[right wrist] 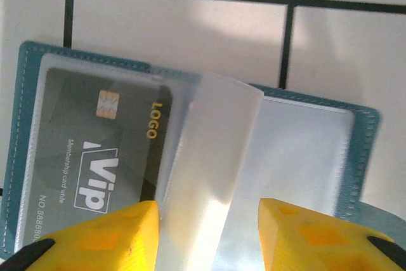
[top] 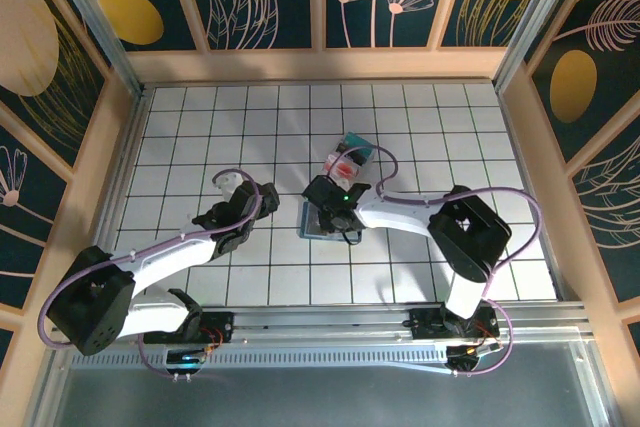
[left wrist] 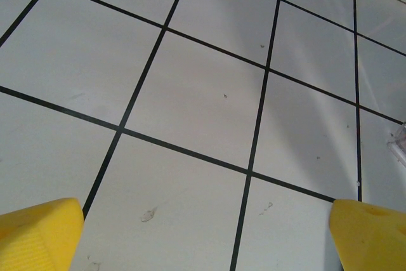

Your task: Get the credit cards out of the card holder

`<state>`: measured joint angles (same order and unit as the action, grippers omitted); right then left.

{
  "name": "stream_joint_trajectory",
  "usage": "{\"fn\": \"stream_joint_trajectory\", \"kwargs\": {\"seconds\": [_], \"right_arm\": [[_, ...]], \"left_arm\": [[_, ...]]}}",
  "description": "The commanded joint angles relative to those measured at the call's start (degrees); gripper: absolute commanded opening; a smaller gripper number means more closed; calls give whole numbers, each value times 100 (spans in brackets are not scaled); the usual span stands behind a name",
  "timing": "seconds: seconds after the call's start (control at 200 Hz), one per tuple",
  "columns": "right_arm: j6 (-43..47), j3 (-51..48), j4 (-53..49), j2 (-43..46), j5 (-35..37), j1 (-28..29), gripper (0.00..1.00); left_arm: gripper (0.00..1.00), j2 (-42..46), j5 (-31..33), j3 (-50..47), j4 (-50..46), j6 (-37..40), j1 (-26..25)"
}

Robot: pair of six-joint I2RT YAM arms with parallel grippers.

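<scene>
Right gripper part-open over card holder, left gripper wide open above tiles

White arms, yellow, perhaps ribbed fingers

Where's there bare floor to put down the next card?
Bare: tiles between left hand and the left wall, and the far-right corner. Crowded: the middle, with card holder, right hand and a clear plastic pack.
</scene>
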<state>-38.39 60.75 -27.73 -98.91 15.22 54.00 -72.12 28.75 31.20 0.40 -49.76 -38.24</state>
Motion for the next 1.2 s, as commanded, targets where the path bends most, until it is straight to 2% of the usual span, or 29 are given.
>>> {"fn": "stream_joint_trajectory", "kwargs": {"seconds": [0.0,0.4,0.696,0.906,1.046,1.191], "right_arm": [[-209,-201,-263,349,392,-115,45],[-314,-550,-395,594,394,-258,35],[-488,-872,-511,875,478,-307,20],[-527,-672,-742,1247,676,-294,11],[-549,-571,-646,1426,578,-178,11],[-622,-623,-191,1284,117,34,10]], "left_arm": [[99,-43,15,166,-14,97,29],[99,-112,-176,282,156,352,28],[99,128,-212,120,501,497,36],[99,387,-412,-143,952,772,28],[99,480,-546,-215,1078,880,31],[99,440,-729,-272,1151,895,27]]}}
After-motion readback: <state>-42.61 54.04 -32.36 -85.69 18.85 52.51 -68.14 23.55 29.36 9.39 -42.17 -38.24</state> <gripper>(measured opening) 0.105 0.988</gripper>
